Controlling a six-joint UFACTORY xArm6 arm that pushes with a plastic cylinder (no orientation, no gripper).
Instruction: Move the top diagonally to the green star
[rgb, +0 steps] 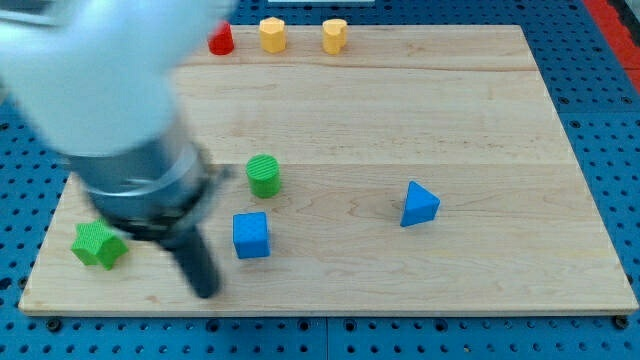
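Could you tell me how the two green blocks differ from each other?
The green star has a pointed outline; the green cylinder is round. The star lies by the board's left edge, partly behind the arm; the cylinder sits nearer the middle, fully visible. My tip is between and below them. Both are the same green.

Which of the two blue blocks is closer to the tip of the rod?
The blue cube, just to the right of my tip. The blue triangular block lies far off toward the view's right.
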